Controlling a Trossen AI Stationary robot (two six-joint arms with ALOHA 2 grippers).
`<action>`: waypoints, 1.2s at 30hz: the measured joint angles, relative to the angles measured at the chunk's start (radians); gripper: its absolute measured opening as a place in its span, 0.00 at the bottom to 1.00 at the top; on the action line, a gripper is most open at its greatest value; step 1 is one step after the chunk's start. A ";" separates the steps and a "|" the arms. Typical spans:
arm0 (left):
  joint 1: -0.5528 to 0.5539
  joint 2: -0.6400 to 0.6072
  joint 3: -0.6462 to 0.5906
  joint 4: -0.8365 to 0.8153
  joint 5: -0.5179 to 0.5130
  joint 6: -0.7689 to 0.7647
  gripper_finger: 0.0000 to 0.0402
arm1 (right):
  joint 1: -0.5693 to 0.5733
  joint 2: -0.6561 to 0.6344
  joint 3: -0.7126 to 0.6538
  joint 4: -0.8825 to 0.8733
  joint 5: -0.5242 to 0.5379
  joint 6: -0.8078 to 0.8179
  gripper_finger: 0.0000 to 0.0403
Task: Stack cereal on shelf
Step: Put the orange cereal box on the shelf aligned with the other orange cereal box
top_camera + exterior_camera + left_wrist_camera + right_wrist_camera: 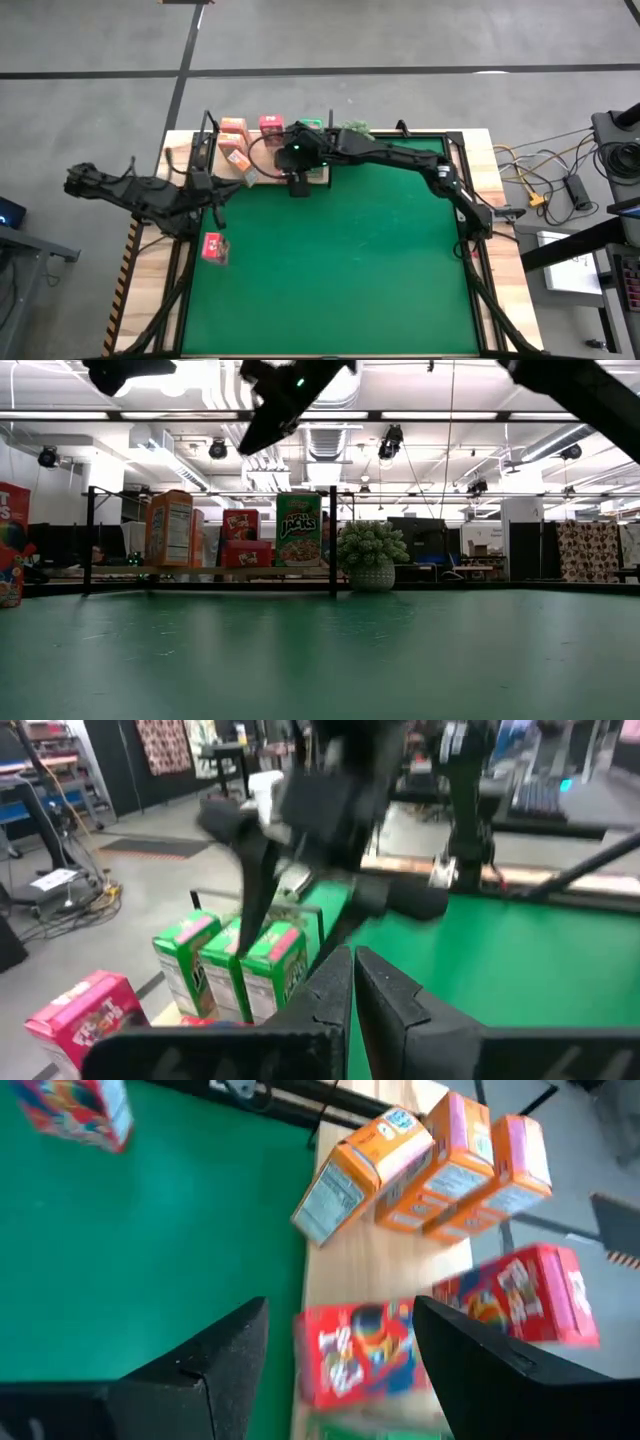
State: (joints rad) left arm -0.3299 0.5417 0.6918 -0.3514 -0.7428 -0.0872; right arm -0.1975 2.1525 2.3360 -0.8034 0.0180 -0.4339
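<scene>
Counts first. Orange boxes: three, side by side and tilted on the pale wood shelf, touching one another. Red boxes: two on the shelf next to the orange group, plus a third red box lying alone on the green mat, near its left edge and well apart from the shelf. Green boxes: three in a tight row, upright, seen in the left wrist view.

Materials: all boxes are small printed cardboard blocks with sharp edges. The shelf is a flat light wood board with thin black metal uprights at its ends, set along the far side of the table. The mat is smooth, matte green. A bushy grey-green plant in a small pale pot stands just beside the shelf's end.

Right claw: released, the two dark fingers spread wide and holding nothing, hanging above the shelf directly over a red box.

Left claw: clenched, fingertips together with nothing between them; it sits over the left side of the mat, pointing toward the shelf.
</scene>
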 joint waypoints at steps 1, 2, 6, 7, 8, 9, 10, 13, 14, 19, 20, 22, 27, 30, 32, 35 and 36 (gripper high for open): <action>0.002 0.017 0.002 -0.005 0.000 -0.001 0.00 | 0.004 -0.016 0.000 -0.036 0.000 0.010 0.59; 0.006 0.038 0.008 -0.011 0.001 -0.001 0.00 | 0.006 -0.031 0.000 -0.063 -0.001 0.022 0.59; 0.031 0.124 0.057 -0.043 0.002 0.003 0.00 | 0.021 -0.068 -0.034 -0.126 -0.068 0.055 0.58; 0.038 0.147 0.078 -0.068 0.006 0.007 0.00 | 0.023 -0.077 -0.055 -0.125 -0.094 0.061 0.58; 0.047 0.166 0.102 -0.099 0.021 0.012 0.00 | 0.025 -0.090 -0.080 -0.123 -0.121 0.070 0.58; 0.056 0.186 0.126 -0.133 0.039 0.014 0.00 | 0.028 -0.104 -0.111 -0.118 -0.145 0.077 0.58; 0.067 0.207 0.152 -0.168 0.064 0.015 0.00 | 0.032 -0.120 -0.146 -0.103 -0.161 0.084 0.58; 0.099 0.261 0.231 -0.284 0.148 0.035 0.00 | 0.041 -0.182 -0.274 -0.034 -0.175 0.104 0.58; 0.111 0.277 0.260 -0.340 0.180 0.046 0.00 | 0.044 -0.206 -0.326 -0.001 -0.176 0.108 0.58; 0.182 0.358 0.383 -0.658 0.257 0.055 0.00 | 0.050 -0.336 -0.593 0.216 -0.176 0.125 0.58; 0.201 0.374 0.400 -0.713 0.257 0.051 0.00 | 0.050 -0.361 -0.642 0.259 -0.176 0.121 0.58; 0.247 0.402 0.426 -0.814 0.259 0.045 0.00 | 0.051 -0.411 -0.738 0.354 -0.176 0.108 0.58; 0.395 0.486 0.453 -0.972 0.283 0.139 0.00 | 0.052 -0.489 -0.937 0.577 -0.176 0.094 0.58; 0.486 0.539 0.454 -0.992 0.283 0.282 0.00 | 0.052 -0.521 -1.007 0.666 -0.177 0.094 0.58; 0.543 0.576 0.453 -0.991 0.280 0.406 0.00 | 0.052 -0.535 -1.038 0.689 -0.177 0.094 0.58; 0.600 0.640 0.468 -0.970 0.270 0.524 0.00 | 0.051 -0.554 -1.062 0.690 -0.176 0.094 0.58; 0.613 0.661 0.476 -0.964 0.252 0.532 0.00 | 0.051 -0.560 -1.068 0.690 -0.176 0.094 0.58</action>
State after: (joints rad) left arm 0.2836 1.2023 1.1681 -1.3159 -0.4911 0.4450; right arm -0.1463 1.5930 1.2681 -0.1131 -0.1581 -0.3401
